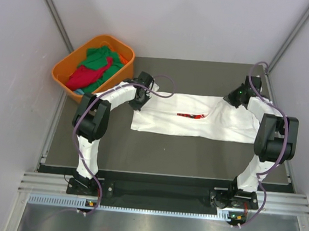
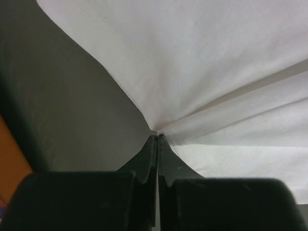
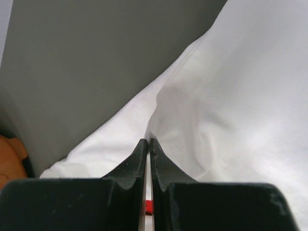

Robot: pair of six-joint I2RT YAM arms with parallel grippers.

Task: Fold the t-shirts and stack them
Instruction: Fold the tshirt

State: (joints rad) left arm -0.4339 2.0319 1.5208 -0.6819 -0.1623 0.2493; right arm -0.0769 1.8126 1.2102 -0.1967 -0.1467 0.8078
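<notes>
White t-shirt [image 1: 197, 124] is lying stretched sideways across the middle of the top view, on the dark tabletop [image 1: 168, 149], running from left of centre to the right edge of the mat. It is looking partly folded along its length, and a sliver of its red print [image 1: 191, 115] is peeking out near the centre seam. Left gripper [image 2: 158, 138] is sitting at the shirt's left end. Its jaws are pressed together and pinching the white cloth, with creases fanning out from the tips toward the upper right of the left wrist view. Right gripper [image 3: 148, 141] is sitting at the shirt's upper right corner. Its jaws are likewise pressed together, and a raised fold of white cloth is gathering right at the tips in the right wrist view, so it is reading as a pinch on the same shirt. Orange basket [image 1: 66, 67] is standing in the upper left of the top view, off the mat's corner. Green t-shirt [image 1: 97, 56] and red t-shirt [image 1: 85, 77] are lying crumpled inside it, red draped over green.
</notes>
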